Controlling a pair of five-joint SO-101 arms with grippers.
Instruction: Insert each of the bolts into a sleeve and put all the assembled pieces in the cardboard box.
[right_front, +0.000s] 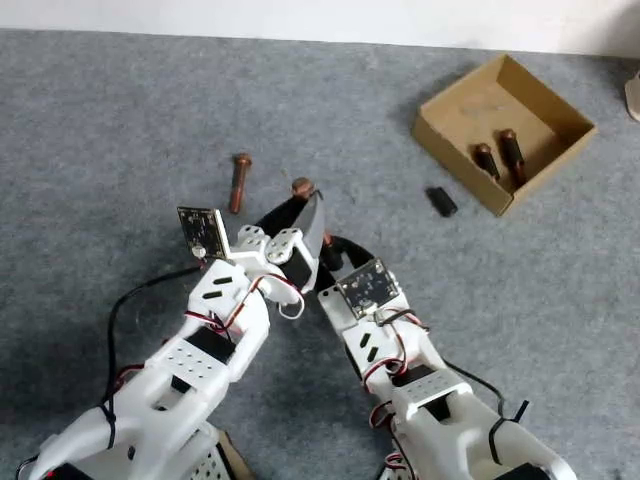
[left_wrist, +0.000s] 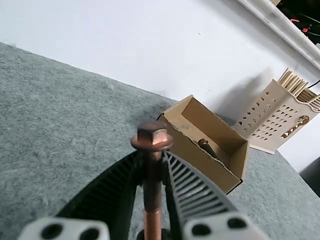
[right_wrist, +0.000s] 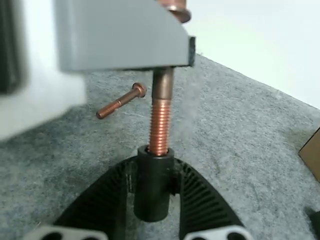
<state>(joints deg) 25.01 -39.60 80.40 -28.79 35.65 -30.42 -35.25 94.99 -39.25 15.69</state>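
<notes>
Sitting tip-first in right fingers' (right_wrist: 200, 200) sleeve (right_wrist: 152, 187) — left fingers' (left_wrist: 192, 187) bolt (left_wrist: 151, 172).

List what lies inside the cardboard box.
The cardboard box holds one assembled piece beside a second piece. Copper heads show; dark sleeves cover their shanks, so insertion depth is hidden.

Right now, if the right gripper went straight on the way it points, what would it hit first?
Probably the left gripper, which holds the bolt just beyond the right gripper's sleeve; depth is unclear.
</notes>
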